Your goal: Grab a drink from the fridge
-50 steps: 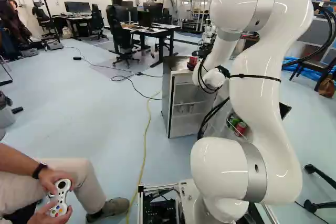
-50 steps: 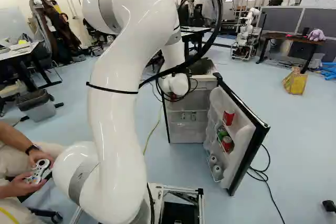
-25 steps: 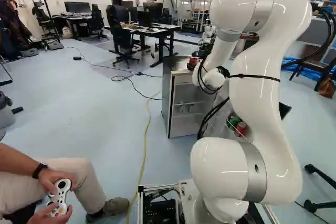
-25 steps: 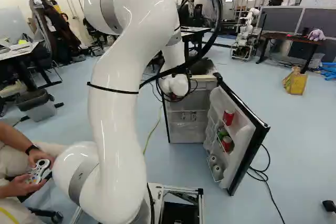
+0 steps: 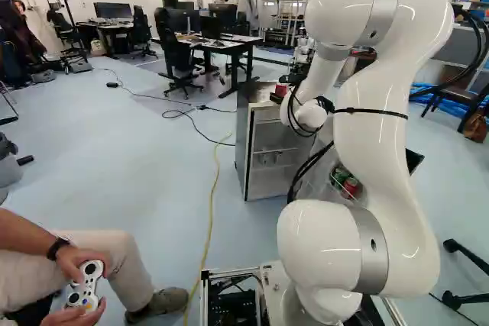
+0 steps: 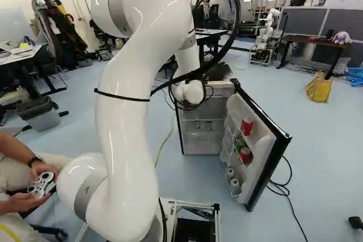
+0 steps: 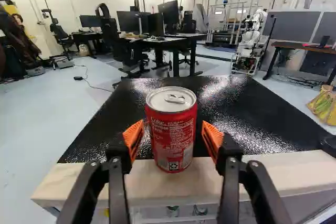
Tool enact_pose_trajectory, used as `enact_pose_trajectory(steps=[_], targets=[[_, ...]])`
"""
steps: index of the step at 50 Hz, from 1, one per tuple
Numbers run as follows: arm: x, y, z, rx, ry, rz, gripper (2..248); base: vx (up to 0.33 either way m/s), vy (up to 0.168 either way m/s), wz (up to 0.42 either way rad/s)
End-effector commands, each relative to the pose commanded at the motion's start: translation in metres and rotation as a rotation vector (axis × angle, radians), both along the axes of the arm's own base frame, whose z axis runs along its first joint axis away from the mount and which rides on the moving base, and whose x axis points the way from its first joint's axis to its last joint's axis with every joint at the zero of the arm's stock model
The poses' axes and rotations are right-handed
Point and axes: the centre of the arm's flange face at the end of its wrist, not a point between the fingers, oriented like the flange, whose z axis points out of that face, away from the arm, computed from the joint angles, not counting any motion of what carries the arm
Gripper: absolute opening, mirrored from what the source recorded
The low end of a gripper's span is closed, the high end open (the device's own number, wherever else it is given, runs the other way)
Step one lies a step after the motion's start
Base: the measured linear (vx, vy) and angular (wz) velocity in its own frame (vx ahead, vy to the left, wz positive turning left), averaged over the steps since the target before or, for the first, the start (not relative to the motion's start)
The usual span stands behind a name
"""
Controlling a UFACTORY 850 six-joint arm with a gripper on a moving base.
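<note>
Left base view: red can (image 5: 281,90) sits up on the fridge (image 5: 242,139), right by the arm's wrist. Right base view: the fridge door's (image 6: 262,134) wide open. Wrist view: fingers (image 7: 133,137) spread a bit wider than the upright can between them, slim gaps showing.

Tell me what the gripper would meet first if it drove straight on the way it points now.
Most likely the red can standing on the fridge top: it is in line, between the two open fingers of the gripper, though how far past the fingertips is hard to judge.

Red can (image 7: 172,135) (upright), between parted fingers (image 7: 133,139), on fridge top (image 7: 252,114)
</note>
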Motion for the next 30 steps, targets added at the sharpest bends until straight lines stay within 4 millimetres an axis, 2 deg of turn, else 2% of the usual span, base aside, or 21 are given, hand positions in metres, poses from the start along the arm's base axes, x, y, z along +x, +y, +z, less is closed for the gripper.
enact_pose_trajectory(steps=[1, 2, 6, 7, 11, 12, 30], targets=[[0.0, 0.0, 0.0, 0.0, 0.0, 0.0, 147, 0.0, 0.0, 0.0], [0.0, 0.0, 0.0, 0.0, 0.0, 0.0, 181, 0.0, 0.0, 0.0], [0.0, 0.0, 0.0, 0.0, 0.0, 0.0, 181, 0.0, 0.0, 0.0], [-0.001, 0.0, 0.0, 0.0, 0.001, 0.0, 217, 0.0, 0.0, 0.0], [-0.004, 0.0, 0.001, 0.001, 0.003, -0.001, 217, 0.0, 0.0, 0.0], [-0.005, 0.0, 0.001, 0.001, 0.004, -0.002, 247, 0.0, 0.0, 0.0], [-0.03, 0.003, 0.005, 0.007, 0.023, -0.011, 247, 0.0, 0.0, 0.0]])
